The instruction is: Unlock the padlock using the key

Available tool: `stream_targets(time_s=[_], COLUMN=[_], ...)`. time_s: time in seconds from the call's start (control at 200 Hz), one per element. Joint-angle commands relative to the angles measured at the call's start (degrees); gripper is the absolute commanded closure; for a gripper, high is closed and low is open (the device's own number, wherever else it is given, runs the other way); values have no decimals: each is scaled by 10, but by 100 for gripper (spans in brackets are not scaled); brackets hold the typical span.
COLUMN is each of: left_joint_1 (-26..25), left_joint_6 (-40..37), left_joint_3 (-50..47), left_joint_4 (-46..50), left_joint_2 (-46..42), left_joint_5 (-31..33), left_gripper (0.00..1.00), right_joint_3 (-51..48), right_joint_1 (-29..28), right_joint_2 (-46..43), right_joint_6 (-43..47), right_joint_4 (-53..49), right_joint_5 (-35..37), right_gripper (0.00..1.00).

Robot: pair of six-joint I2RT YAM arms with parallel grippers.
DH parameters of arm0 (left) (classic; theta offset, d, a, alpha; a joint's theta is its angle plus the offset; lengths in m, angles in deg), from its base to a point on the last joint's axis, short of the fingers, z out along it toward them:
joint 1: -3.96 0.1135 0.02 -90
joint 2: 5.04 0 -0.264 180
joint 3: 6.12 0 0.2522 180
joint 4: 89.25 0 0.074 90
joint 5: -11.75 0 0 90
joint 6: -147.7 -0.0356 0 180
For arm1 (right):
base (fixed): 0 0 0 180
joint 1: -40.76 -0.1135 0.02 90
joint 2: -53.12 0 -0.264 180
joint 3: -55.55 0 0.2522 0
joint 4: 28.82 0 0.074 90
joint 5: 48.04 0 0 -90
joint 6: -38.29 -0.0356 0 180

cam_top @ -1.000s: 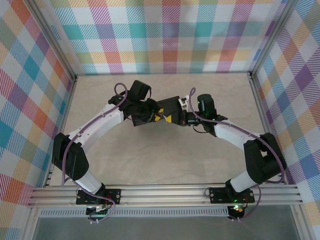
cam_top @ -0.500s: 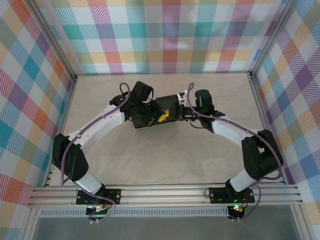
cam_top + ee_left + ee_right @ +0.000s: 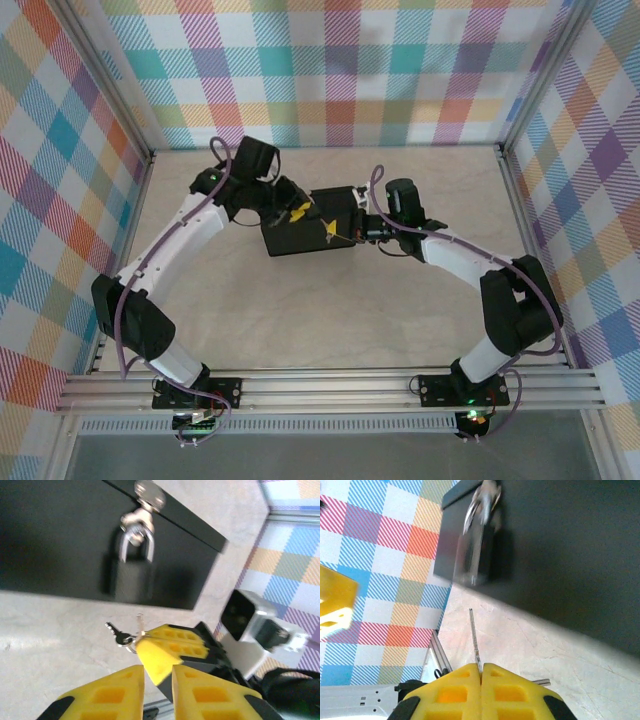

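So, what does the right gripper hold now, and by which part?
The right gripper pinches the key at its base; the thin shaft sticks out free.

The padlock [image 3: 131,577], at 12 o'clock in the left wrist view, has a dull dark body under a bright polished metal shackle. It hangs against the smooth, matt black box [image 3: 55,535], and the key [image 3: 474,635] is thin bare silvery metal. The left pincer [image 3: 157,677] and right pincer [image 3: 481,669] are matt yellow moulded plastic with recessed pockets. The worktop [image 3: 330,300] is pale, faintly veined and low in sheen, with brushed aluminium rails [image 3: 330,388] at 6 o'clock.
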Motion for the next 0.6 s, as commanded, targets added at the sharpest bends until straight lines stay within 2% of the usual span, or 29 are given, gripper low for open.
stream_targets(time_s=[0.0,0.1,0.21,0.31,0.445,0.595], left_joint_1=[14,18,28,49,81,110], left_joint_6=[-157,-267,-331,-375,-429,-468], left_joint_3=[78,134,124,134,137,139], left_joint_4=[83,143,113,95,60,9], left_joint_2=[27,62,60,85,127,164], left_joint_5=[50,171,255,244,196,148], left_gripper=[65,56,44,38,30,28], right_joint_3=[23,30,35,37,34,19], right_joint_1=[1,2,2,3,4,5], right_joint_2=[5,7,2,-6,-28,-68], right_joint_6=[-10,-18,-18,-18,-14,2], right_joint_4=[-4,-13,-32,-48,-66,-100], right_joint_5=[2,5,11,15,20,31], right_gripper=[98,98,98,98,98,97])
